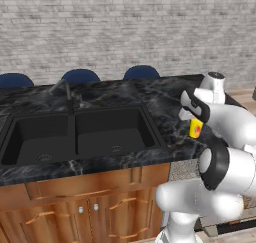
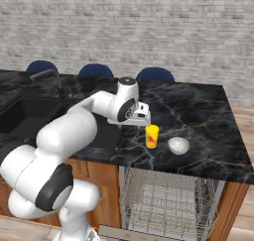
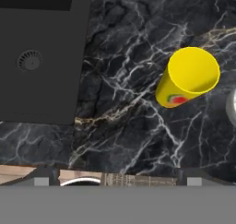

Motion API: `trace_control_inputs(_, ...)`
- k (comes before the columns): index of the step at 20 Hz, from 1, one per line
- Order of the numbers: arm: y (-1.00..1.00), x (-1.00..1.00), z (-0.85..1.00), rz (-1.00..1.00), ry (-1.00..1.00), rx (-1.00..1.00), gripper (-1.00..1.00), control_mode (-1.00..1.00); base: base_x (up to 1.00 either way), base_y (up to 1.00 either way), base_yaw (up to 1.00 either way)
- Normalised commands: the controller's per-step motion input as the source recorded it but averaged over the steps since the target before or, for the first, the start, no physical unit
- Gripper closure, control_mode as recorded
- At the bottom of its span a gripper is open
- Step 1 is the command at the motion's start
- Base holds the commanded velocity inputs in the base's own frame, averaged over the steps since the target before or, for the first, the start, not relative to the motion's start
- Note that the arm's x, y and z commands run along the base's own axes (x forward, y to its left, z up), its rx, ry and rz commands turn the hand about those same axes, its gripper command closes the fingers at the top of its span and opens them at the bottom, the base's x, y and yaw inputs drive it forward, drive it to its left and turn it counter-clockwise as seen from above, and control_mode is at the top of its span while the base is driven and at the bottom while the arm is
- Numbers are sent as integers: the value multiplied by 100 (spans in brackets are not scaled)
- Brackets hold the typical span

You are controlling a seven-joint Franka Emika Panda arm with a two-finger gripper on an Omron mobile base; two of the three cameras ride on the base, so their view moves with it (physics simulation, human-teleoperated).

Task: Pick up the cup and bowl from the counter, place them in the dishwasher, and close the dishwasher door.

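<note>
Racks of the dishwasher show below the bench. Cup stands upright, mouth up, beside what seems a bowl; gripper spread wide above.

1. A yellow cup with a red and green mark low on its side stands upright on the black marble tabletop, its mouth open to the camera.
2. The black sink, with a round drain in its floor, lies well apart from the cup.
3. A grey rounded thing shows just beside the cup, cut off by the frame edge.
4. The gripper's two finger tips stand wide apart, nothing between them.
5. Between them, past the tabletop edge, wire rack and brown wood show.
</note>
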Motion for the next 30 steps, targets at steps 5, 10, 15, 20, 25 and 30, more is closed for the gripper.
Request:
trace_control_inputs(5, -22, 33, -17, 0, 1, 0, -100, -100, 0, 0, 0)
trace_control_inputs(10, -18, 37, -15, 0, 2, 0, -100, -100, 0, 0, 0)
trace_control_inputs(15, -15, 33, -18, 0, 1, 0, -100, -100, 0, 0, 0)
trace_control_inputs(20, -15, 30, -22, 0, 1, 0, -100, -100, 0, 0, 0)
trace_control_inputs(25, -14, 29, -25, 0, 1, 0, -100, -100, 0, 0, 0)
trace_control_inputs(30, -14, 29, -23, 0, 1, 0, -100, -100, 0, 0, 0)
